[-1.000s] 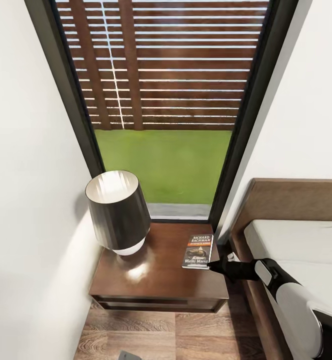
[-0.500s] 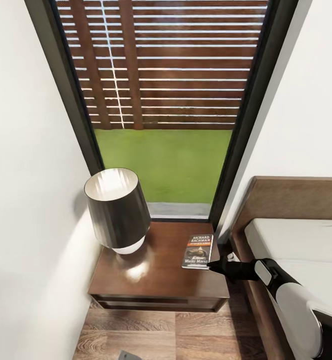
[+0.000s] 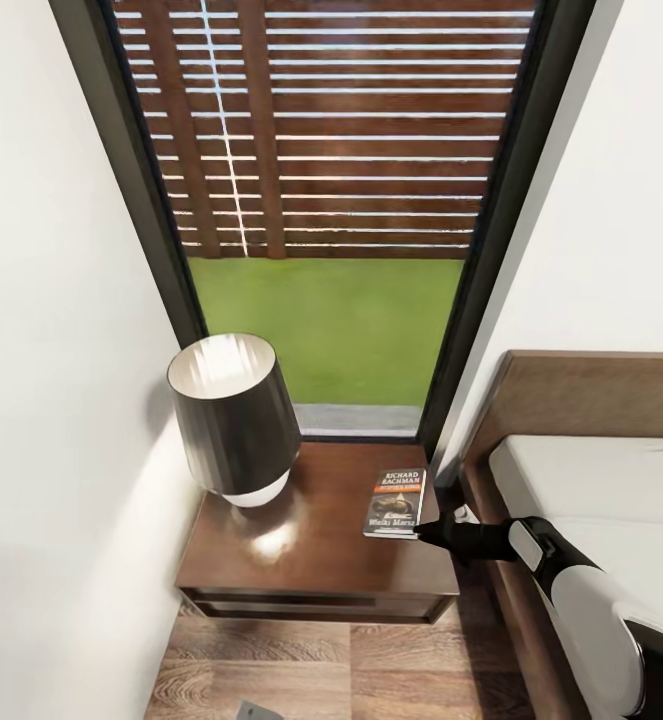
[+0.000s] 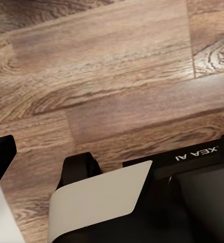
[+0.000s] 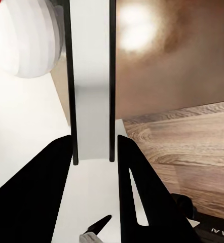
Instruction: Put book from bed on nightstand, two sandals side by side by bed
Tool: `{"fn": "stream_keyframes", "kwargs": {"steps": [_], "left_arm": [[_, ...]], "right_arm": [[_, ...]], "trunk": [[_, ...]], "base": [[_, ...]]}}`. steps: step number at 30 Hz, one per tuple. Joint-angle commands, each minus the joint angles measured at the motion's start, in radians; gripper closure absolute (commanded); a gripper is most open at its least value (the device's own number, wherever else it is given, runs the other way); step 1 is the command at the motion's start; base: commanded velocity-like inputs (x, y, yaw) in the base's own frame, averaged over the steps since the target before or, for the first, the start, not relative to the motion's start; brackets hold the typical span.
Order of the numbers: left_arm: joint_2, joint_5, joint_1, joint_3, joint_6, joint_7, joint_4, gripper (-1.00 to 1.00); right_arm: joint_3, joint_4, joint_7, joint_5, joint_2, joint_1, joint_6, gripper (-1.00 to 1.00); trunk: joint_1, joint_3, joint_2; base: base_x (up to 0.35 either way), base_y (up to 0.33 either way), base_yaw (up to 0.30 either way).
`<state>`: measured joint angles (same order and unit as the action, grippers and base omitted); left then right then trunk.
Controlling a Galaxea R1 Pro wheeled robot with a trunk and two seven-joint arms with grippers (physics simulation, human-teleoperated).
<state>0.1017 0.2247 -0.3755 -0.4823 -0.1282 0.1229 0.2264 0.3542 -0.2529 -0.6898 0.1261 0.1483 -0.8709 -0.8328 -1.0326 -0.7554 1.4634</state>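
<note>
Paperback (image 3: 396, 503) held just above the nightstand's (image 3: 311, 560) bed-side edge.
Right gripper (image 3: 423, 530) is pinching its near right corner, fingers (image 5: 137, 202) closing on the page edge; its long axis is running toward the window.

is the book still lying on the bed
No, the book is in the right gripper, held over the nightstand, not on the bed.

White walls (image 3: 51, 300), tall window (image 3: 321, 200), wood floor (image 3: 351, 670)

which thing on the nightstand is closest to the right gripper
The lamp, standing on the far side; the book is held above the nightstand by the right gripper.
</note>
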Motion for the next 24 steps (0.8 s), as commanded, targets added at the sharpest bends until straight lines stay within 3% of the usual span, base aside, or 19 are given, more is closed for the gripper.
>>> {"fn": "stream_keyframes", "kwargs": {"steps": [1,17,24], "left_arm": [[0.0,0.01,0.0,-0.009,-0.005,0.007,0.002,-1.0],[0.0,0.01,0.0,-0.009,-0.005,0.006,0.002,-1.0],[0.0,0.01,0.0,-0.009,-0.005,0.007,0.002,-1.0]], "right_arm": [[0.0,-0.001,0.004,0.012,0.0,0.0,-0.008,1.0],[0.0,-0.003,0.005,0.012,-0.001,-0.007,-0.008,1.0],[0.0,-0.003,0.031,0.013,-0.001,-0.031,-0.008,1.0]], "trunk": [[-0.004,-0.004,0.008],[-0.008,-0.007,0.015],[-0.035,-0.029,0.064]], "base": [[0.0,0.0,0.0],[0.0,0.0,0.0],[0.0,0.0,0.0]]}}
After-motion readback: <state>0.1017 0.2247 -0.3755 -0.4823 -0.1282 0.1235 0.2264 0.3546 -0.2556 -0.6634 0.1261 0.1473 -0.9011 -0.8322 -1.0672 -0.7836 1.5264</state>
